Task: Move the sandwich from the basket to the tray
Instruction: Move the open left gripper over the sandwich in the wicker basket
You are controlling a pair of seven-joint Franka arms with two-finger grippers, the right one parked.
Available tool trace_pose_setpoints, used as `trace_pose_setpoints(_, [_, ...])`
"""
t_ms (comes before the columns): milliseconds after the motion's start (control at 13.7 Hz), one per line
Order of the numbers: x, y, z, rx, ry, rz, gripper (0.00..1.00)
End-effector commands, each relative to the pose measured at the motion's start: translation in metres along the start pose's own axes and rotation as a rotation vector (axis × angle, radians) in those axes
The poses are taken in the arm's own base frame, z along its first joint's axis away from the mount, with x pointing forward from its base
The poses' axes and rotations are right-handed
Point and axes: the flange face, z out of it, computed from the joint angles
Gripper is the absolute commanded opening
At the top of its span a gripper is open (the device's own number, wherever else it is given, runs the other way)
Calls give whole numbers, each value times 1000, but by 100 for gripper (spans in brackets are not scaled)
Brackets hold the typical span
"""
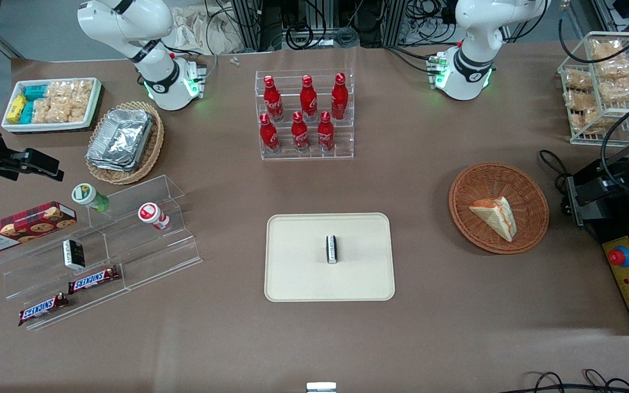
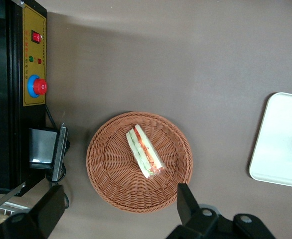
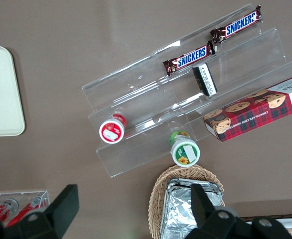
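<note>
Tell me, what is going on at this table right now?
A robot arm is about to move a sandwich from a round wicker basket onto the cream tray. The sandwich lies in the basket, untouched. The gripper hangs above the basket with its fingers spread open and empty. The tray already holds one small dark packet.

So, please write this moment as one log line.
gripper: open, above basket | sandwich: in basket, not grasped | tray: holds one small packet
</note>
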Motion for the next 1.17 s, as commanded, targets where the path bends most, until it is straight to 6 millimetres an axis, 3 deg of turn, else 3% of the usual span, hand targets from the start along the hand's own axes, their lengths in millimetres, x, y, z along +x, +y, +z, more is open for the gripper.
trace_pose_setpoints(0, [5, 0, -3, 2, 1, 2, 100])
trace_pose_setpoints(219, [6, 2, -3, -4, 8, 2, 100])
trace_pose_setpoints(364, [7, 3, 9, -4, -5, -24, 100])
trace_pose_setpoints(583, [7, 5, 28, -5, 12, -216, 100])
trace_pose_setpoints(1093, [1, 5, 46, 6, -6, -282, 100])
